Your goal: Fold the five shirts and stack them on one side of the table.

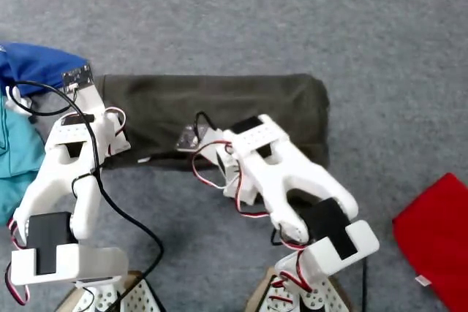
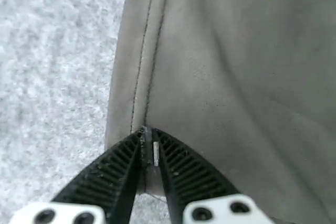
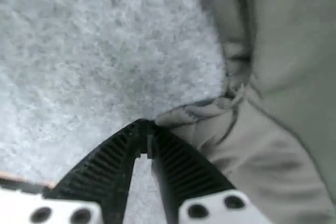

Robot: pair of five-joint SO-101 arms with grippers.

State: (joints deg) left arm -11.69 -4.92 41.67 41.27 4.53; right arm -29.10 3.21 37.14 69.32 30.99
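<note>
Now the left gripper (image 2: 148, 142) clamps the shirt's (image 1: 219, 104) left hem; the right gripper (image 3: 147, 132) pinches its bunched near edge.

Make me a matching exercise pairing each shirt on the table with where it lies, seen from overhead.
Things:
1. olive shirt
2. red shirt
3. blue shirt
4. teal shirt

Places:
A. right edge, towards the front
B. left edge, towards the front
C. centre, spread wide
D. left edge, farther back

Pairs: 1-C, 2-A, 3-D, 4-B
</note>
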